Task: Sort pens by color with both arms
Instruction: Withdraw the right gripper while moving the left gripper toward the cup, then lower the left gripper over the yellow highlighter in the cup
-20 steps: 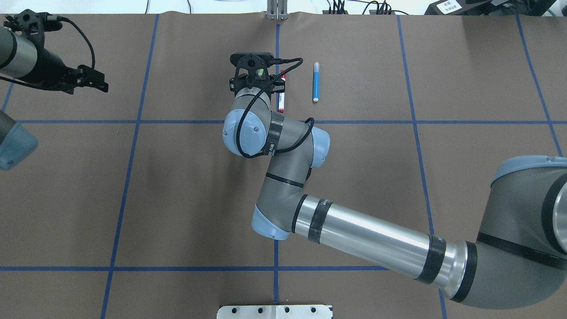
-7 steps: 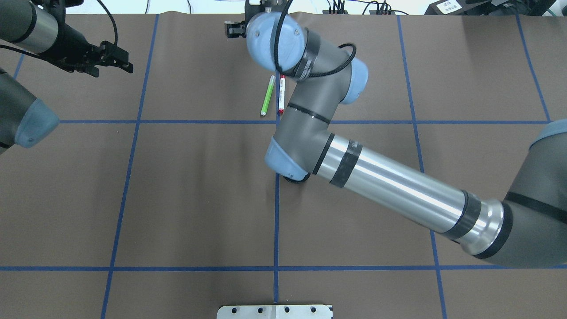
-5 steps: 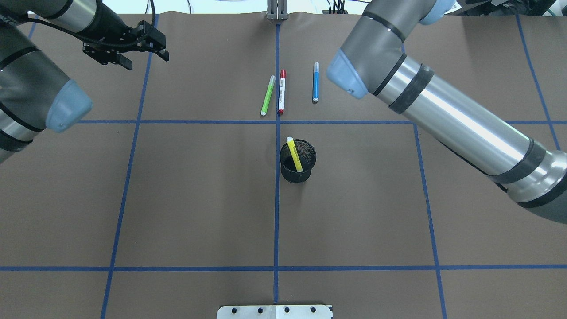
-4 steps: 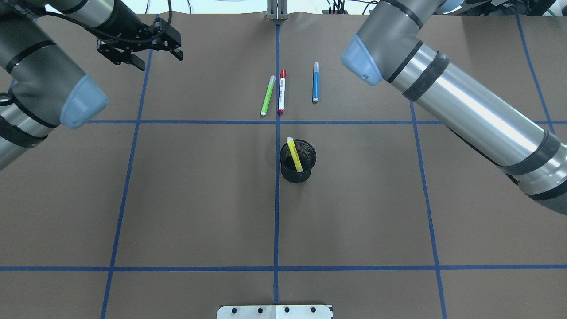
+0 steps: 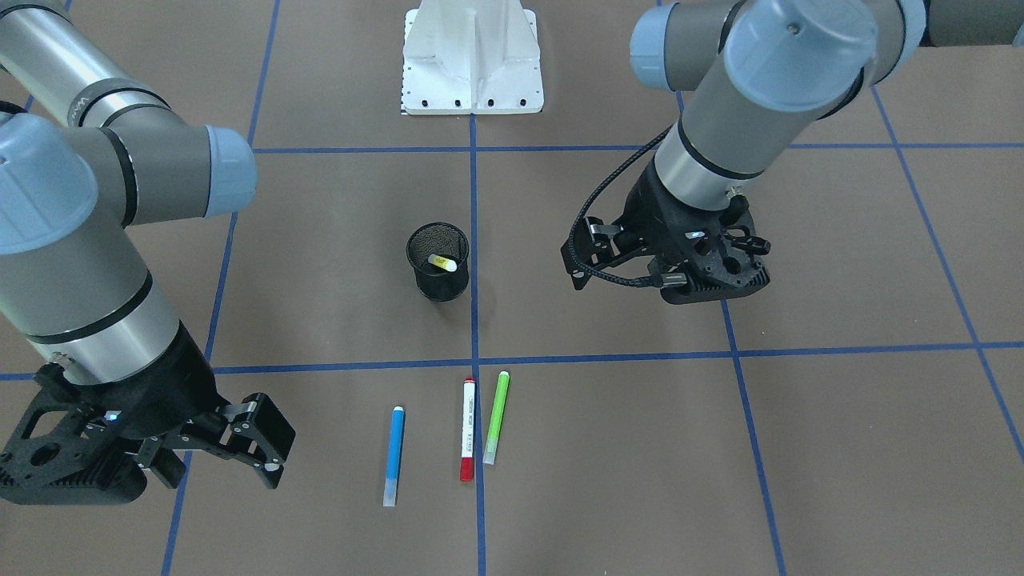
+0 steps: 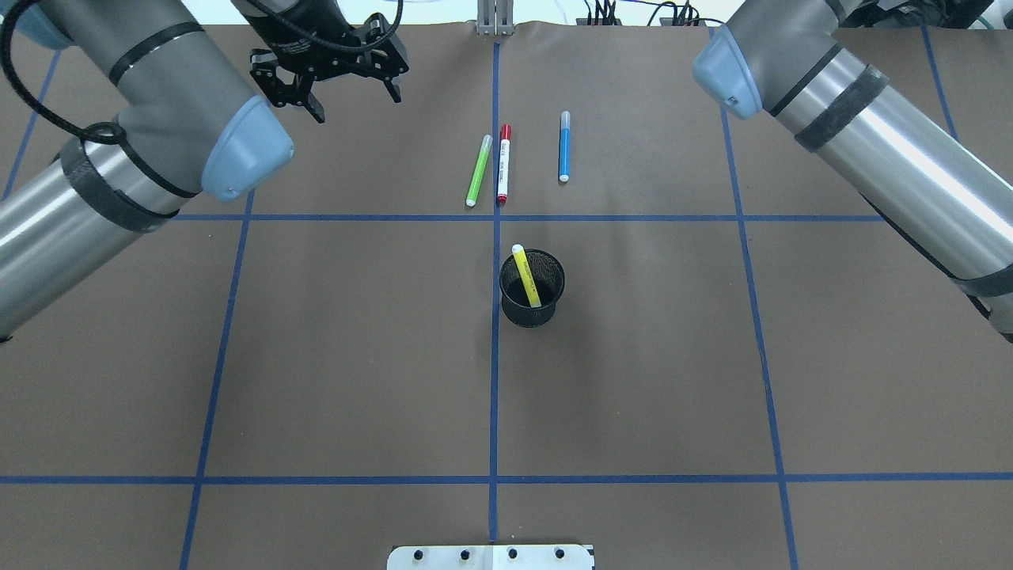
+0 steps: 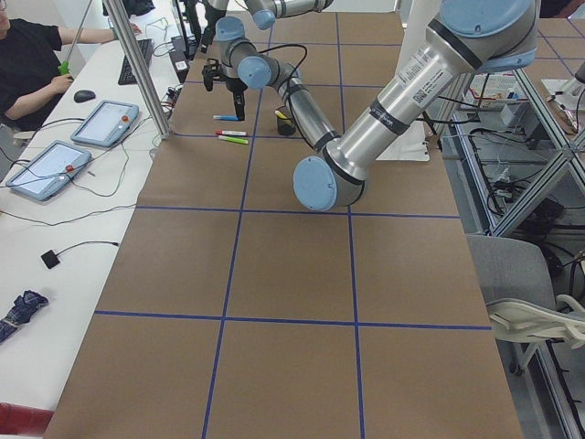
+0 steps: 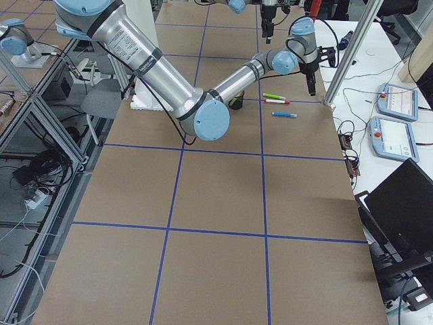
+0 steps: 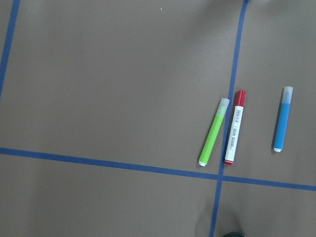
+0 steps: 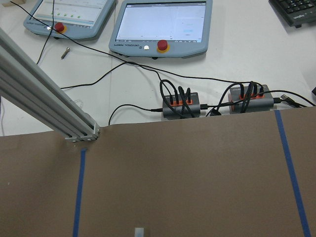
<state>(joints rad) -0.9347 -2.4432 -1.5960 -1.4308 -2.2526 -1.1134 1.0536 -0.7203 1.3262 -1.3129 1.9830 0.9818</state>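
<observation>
three pens lie flat on the brown table (image 6: 356,356), in the far row of squares. the green pen (image 6: 478,170) has a lime barrel with a pale, see-through cap. just beside it lies the white pen (image 6: 503,164), with a printed barrel, a red cap and a red tip, resting along the centre blue tape line (image 6: 494,380). the blue pen (image 6: 564,146) lies apart from these two, toward the robot's right, and has a pale cap and a white end. the yellow pen (image 6: 525,275) leans in the black mesh cup (image 6: 533,313), its pale end poking over the rim. the left gripper (image 6: 356,107) hovers over the far left part of the table, fingers spread, holding nothing. the right gripper (image 5: 268,452) hangs near the blue pen, fingers apart and empty.
</observation>
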